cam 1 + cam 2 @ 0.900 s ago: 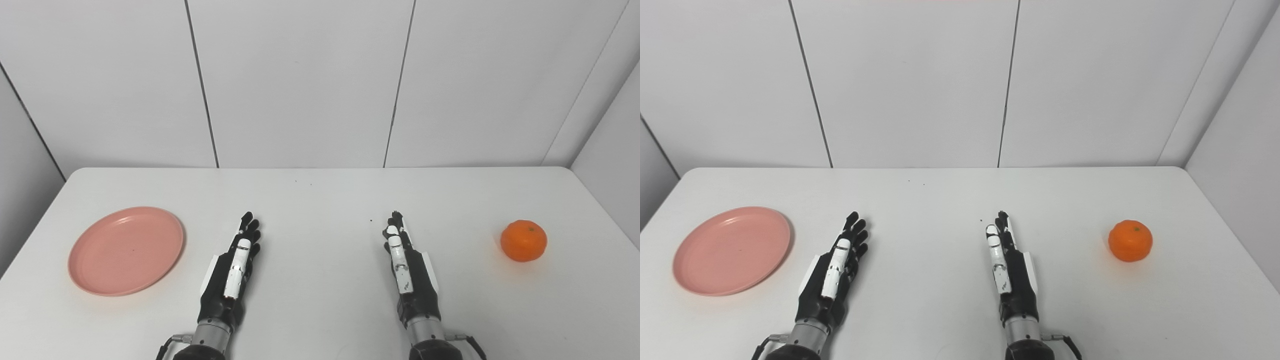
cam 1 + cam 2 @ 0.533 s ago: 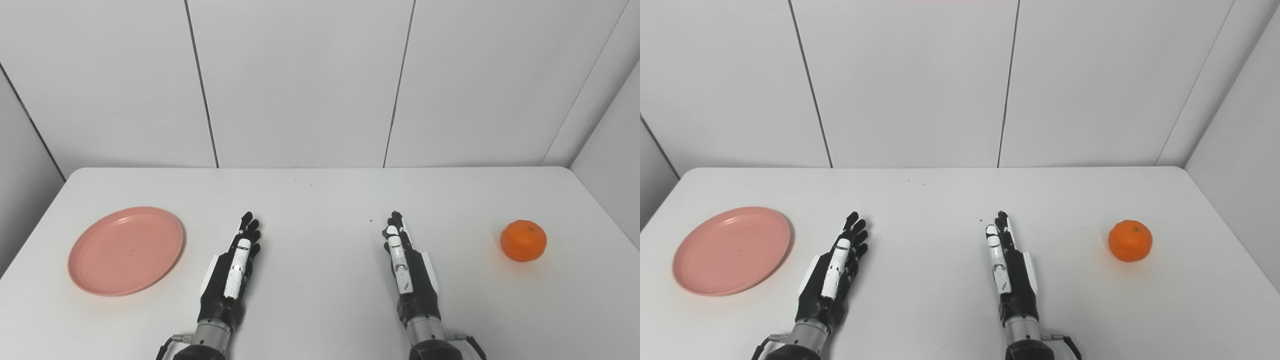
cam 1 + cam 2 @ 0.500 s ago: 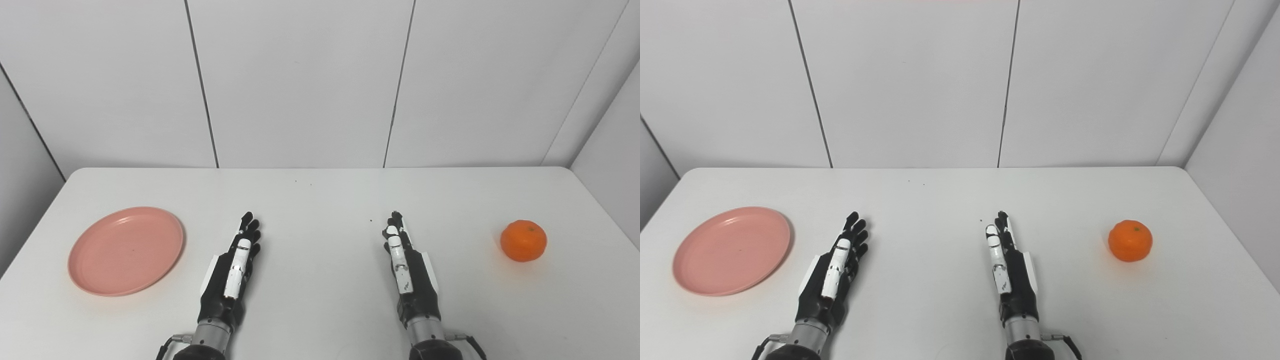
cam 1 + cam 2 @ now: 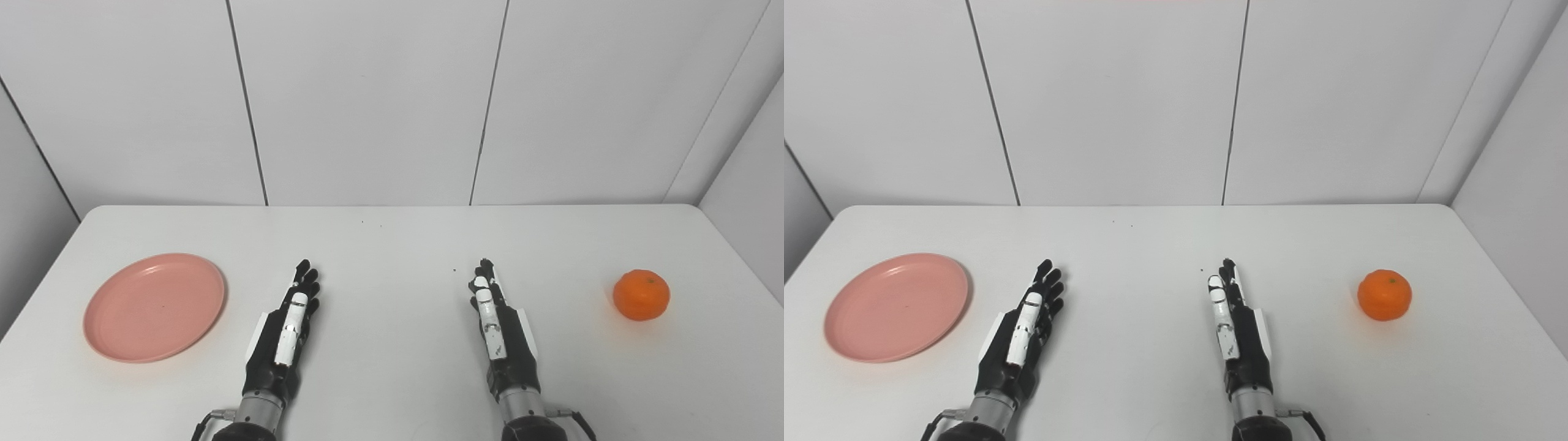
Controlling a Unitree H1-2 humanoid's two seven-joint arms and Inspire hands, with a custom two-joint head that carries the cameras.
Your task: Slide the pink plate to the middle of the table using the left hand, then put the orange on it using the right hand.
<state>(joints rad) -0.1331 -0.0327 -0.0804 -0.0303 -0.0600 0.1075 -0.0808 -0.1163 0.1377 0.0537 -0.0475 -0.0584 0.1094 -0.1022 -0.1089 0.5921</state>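
Both hands, left hand (image 4: 280,343) and right hand (image 4: 502,334), lie released with fingers straight, holding nothing; the pink plate (image 4: 154,306) at nine o'clock looks light and slick, best pushed at its outer rim, while the orange (image 4: 640,295) at three o'clock could roll.

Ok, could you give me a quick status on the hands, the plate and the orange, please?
Left hand and right hand open, flat, holding nothing. Pink plate at table's left side, not yet slid. Orange far right, untouched. Nothing in the way.
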